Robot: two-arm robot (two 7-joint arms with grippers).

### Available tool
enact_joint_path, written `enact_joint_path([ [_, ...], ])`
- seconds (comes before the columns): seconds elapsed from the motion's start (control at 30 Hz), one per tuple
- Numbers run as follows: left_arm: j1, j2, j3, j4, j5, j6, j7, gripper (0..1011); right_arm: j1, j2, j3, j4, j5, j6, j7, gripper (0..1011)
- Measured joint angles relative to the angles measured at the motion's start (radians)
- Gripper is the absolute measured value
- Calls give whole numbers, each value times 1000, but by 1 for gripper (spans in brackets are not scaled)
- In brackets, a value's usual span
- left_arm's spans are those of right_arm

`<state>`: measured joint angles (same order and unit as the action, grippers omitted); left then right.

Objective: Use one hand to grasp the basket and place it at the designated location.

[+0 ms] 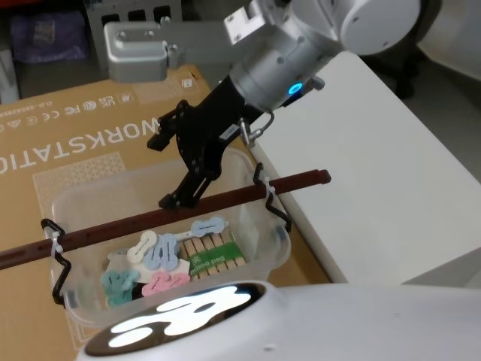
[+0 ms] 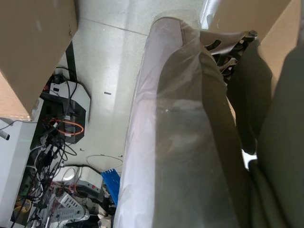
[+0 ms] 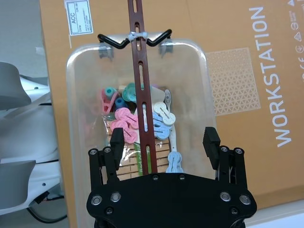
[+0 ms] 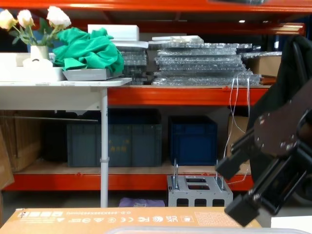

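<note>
We log the right gripper [image 3: 164,137] | jaws spread wide, gripping nothing | basket [image 3: 204,61] directly beneath the jaws, sitting on the box [image 1: 45,150] | its brown bar [image 3: 137,71] runs between the fingers, nearer one; we cannot tell whether they touch | clips [image 3: 126,118] lie in the basket below the jaws

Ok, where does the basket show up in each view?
Head view: the basket sits low and left of centre.
Right wrist view: centre, just past the right gripper, whose jaws are open.
Chest view: probably the pale strip along the bottom edge.
Left wrist view: faces the floor beside cardboard.
Shared landmark: the printed cardboard box under the basket.
</note>
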<state>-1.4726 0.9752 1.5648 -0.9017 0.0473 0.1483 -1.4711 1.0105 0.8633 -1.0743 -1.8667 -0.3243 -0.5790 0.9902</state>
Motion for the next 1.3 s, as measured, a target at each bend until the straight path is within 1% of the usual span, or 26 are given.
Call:
enact_joint_path([
  [0.17,0,0,0,0,0,0,0,0,1,22,30,-15,37,-13,-6,1000],
  [0.27,0,0,0,0,0,0,0,0,2,42,56,-26,71,-26,-14,1001],
  [0.3,0,0,0,0,0,0,0,0,4,54,71,-33,92,-33,-20,1001],
  [0.37,0,0,0,0,0,0,0,0,5,68,91,-41,117,-42,-25,1000],
  [0.4,0,0,0,0,0,0,0,0,5,68,91,-41,117,-42,-25,1000],
  [0.43,0,0,0,0,0,0,0,0,5,74,100,-44,128,-46,-28,1000],
  [0.5,0,0,0,0,0,0,0,0,5,79,110,-47,138,-51,-30,1000],
  [0.7,0,0,0,0,0,0,0,0,0,77,122,-45,143,-58,-28,1001],
  [1.1,0,0,0,0,0,0,0,0,-16,49,132,-28,129,-63,-4,1001],
  [1.17,0,0,0,0,0,0,0,0,-17,43,131,-25,124,-64,0,1001],
  [1.23,0,0,0,0,0,0,0,0,-20,29,120,-21,107,-64,9,1001],
  [1.27,0,0,0,0,0,0,0,0,-20,29,120,-21,107,-64,9,1000],
  [1.3,0,0,0,0,0,0,0,0,-22,20,110,-20,92,-64,15,1000],
])
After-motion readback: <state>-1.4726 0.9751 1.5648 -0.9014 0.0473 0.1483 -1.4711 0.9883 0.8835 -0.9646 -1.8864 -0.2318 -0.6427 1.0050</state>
